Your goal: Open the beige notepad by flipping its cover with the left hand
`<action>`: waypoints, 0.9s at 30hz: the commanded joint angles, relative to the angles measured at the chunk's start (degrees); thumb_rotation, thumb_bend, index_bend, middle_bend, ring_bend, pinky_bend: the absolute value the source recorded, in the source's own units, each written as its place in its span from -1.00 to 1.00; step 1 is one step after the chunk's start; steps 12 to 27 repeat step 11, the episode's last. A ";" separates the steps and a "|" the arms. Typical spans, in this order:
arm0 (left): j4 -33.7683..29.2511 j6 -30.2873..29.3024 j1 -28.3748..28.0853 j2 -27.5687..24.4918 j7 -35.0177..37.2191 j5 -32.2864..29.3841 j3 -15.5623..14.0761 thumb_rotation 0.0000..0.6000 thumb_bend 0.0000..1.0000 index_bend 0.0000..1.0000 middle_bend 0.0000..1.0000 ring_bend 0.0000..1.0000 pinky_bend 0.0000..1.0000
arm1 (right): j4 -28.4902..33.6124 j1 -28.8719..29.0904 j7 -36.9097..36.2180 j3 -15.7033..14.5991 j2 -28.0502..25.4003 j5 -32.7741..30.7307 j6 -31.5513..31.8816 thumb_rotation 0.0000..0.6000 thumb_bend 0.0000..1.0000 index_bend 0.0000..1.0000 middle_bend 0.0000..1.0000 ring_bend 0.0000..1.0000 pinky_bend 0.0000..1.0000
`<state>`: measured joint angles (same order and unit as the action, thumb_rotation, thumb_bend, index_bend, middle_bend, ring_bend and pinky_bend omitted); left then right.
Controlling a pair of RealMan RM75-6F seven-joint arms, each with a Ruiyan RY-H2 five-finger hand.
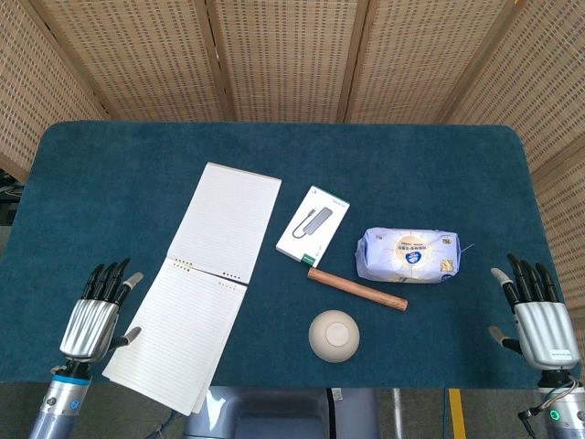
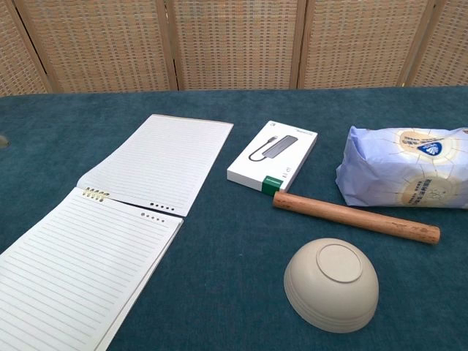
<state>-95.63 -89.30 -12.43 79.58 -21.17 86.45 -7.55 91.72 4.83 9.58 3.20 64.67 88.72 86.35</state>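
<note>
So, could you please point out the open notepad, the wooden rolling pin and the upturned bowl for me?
notepad [image 1: 228, 219], head view, on the flipped-over lined sheet.
rolling pin [image 2: 356, 218], chest view, on the middle of the wooden rod.
bowl [image 2: 333, 284], chest view, on its upturned side below the base ring.

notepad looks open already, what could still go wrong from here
1. The open lined spiral notepad has its near corner past the front edge of the blue cloth-covered table; a nudge could perhaps slide it off.
2. The left hand, open and holding nothing, sits close beside the lower page; moving sideways, it might catch the paper.
3. The flipped-over leaf bows slightly near the spiral, so it may spring back.
</note>
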 commanded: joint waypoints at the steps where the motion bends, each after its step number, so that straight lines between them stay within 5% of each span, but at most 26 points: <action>1: 1.22 -0.96 1.65 -0.84 0.74 2.16 -1.76 1.00 -0.93 -1.00 -1.00 -1.00 -1.00 | 0.06 -0.01 -0.03 0.06 0.00 -0.11 0.00 1.00 -0.83 -0.72 -1.00 -1.00 -1.00; 27: 0.58 -1.49 3.44 -2.27 -0.51 4.98 -2.68 1.00 -0.95 -1.00 -1.00 -1.00 -1.00 | 0.35 0.09 -0.63 0.16 -0.12 -0.50 -0.38 1.00 -0.84 -0.72 -1.00 -1.00 -1.00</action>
